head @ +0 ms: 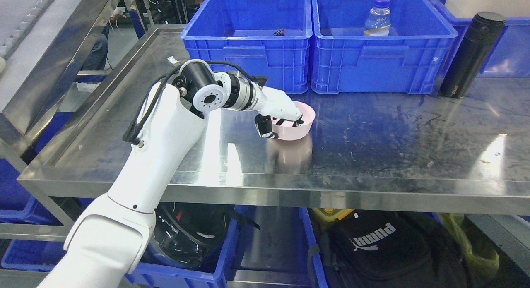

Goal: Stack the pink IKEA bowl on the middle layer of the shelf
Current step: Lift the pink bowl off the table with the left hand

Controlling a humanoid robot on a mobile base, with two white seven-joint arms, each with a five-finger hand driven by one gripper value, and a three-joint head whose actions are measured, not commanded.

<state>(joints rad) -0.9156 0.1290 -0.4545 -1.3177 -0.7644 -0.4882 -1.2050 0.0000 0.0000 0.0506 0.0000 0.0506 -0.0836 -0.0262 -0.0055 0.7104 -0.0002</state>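
Gripping one pink bowl (299,121), left robot hand (281,116).

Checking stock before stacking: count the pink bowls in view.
1. The pink bowl sits on the steel shelf, gripped at its rim by the left hand. Others may be hidden inside crates.

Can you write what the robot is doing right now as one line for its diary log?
left hand: gripping rim of pink bowl | bowl: upright on steel shelf | blue bins: behind bowl | right hand: out of view
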